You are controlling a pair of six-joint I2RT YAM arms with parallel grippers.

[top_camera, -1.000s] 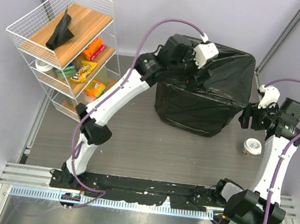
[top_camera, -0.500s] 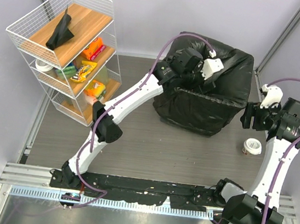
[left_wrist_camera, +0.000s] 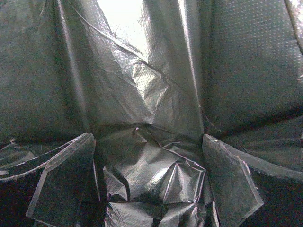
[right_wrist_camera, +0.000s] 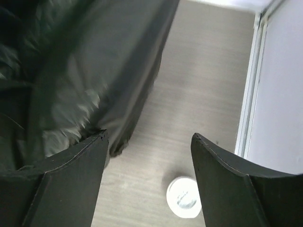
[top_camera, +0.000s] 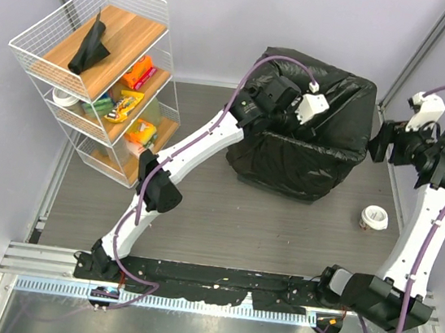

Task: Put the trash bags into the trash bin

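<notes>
**Inspector:** State where the bag is and how both grippers stand.

**Operator:** The large black trash bag [top_camera: 306,157] is draped over the trash bin and covers it. I see no bare bin surface in any view. My left gripper [left_wrist_camera: 147,177] is down inside the sack with its fingers spread wide. Nothing is held, and only crinkled film lies below it. My right gripper [right_wrist_camera: 149,137] hangs just beside the sack's right outer wall, jaws apart and empty. The floor and a small white round object [right_wrist_camera: 182,202] show between them.

**Inspector:** Handling properties?

**Operator:** I judge the film very light, limp and slick. It creases freely, offers no stiffness, and could tear on a hard fingertip. I would pinch a gathered fold near a rim corner. On a flat, taut panel the pads would likely slide.

**Inspector:** Anything outstanding?

**Operator:** A folded black bag [top_camera: 89,44] lies on the top board of the white wire rack [top_camera: 129,35], well apart from the bin.
</notes>
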